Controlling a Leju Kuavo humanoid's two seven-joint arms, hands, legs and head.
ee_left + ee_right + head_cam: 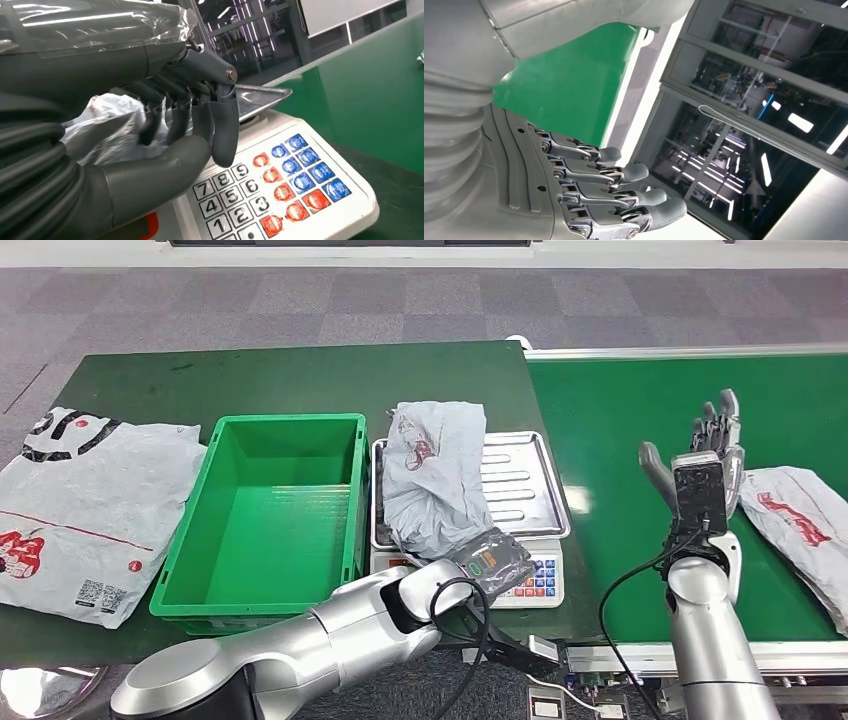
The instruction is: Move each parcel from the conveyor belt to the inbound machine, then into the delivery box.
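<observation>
The left hand (490, 562) is gripping the lower end of a grey parcel (435, 480), sitting at center frame in the head view. That parcel is lying across the steel tray of the inbound machine (525, 480), a scale with a keypad, and its fingers (222, 130) are curling into the plastic right above the keys. The right hand (705, 455) is hovering over the conveyor belt (610, 430) at right, fingers spread, holding nothing. Another parcel (800, 520) is lying on the belt just beside it at the right edge. The green delivery box (275, 515) is sitting left of the scale.
</observation>
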